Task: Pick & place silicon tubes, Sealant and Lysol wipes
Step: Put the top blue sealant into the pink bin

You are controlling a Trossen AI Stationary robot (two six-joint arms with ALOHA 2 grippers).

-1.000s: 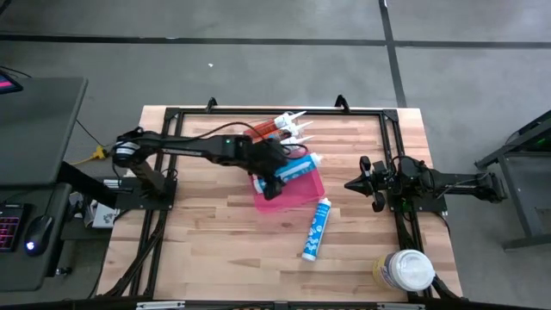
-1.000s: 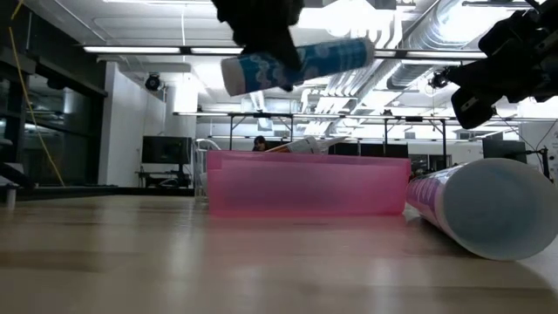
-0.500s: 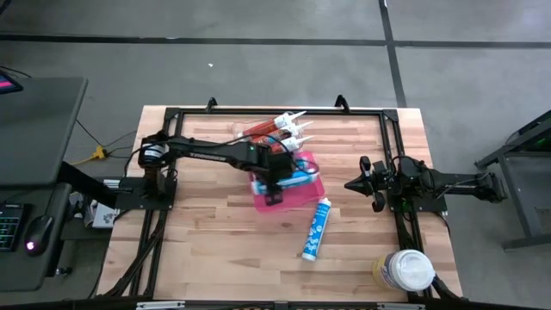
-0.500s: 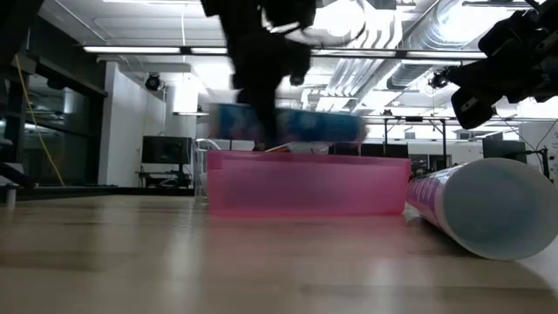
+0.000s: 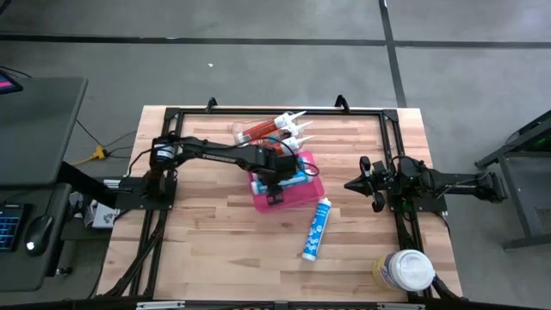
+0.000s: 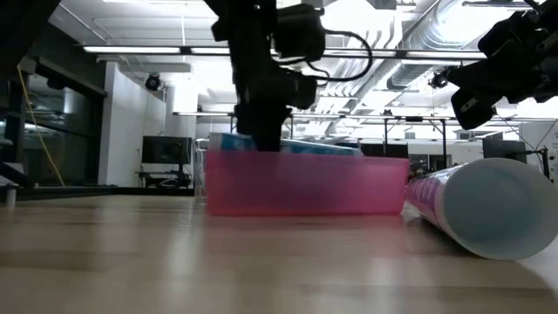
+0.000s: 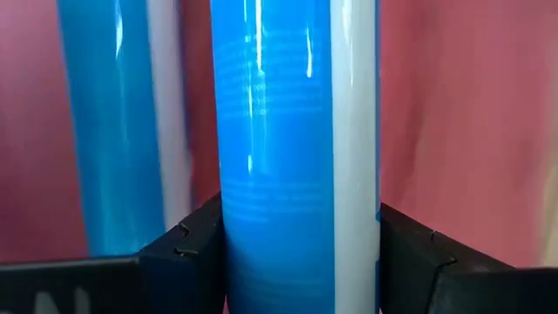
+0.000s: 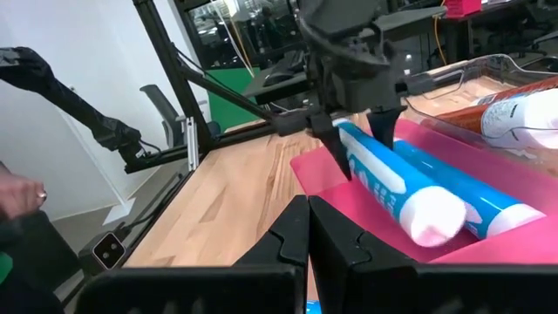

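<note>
My left gripper point(image 5: 277, 176) is shut on a blue-and-white tube point(image 8: 384, 185) low inside the pink tray point(image 5: 303, 198); in the low view point(image 6: 261, 131) it reaches down to the tray's rim. A second blue tube point(image 7: 113, 131) lies in the tray beside it. A third blue tube point(image 5: 315, 228) lies on the table near the tray. The Lysol wipes canister point(image 5: 405, 269) stands upright at the near right corner. My right gripper point(image 5: 350, 184) is shut and empty, right of the tray. My left gripper pinches the tube's round body point(image 7: 279, 218) between its two fingers point(image 7: 187, 253), toward the tube's left end. The fingers come from above, pointing down, and lie across the tube. The tube is level inside the pink tray; whether it rests on the tray's floor I cannot tell.
A clear tray point(image 5: 258, 129) with red and orange cartridges, white nozzles pointing right, sits at the far edge behind the pink tray. A black frame point(image 5: 396, 164) runs around the work area. Bare wood lies at the near left.
My left gripper has gone down and a little toward the near edge with the blue tube. The tube, held tilted above the pink tray a second ago, now lies level down inside the tray. The gripper stays shut on it.
</note>
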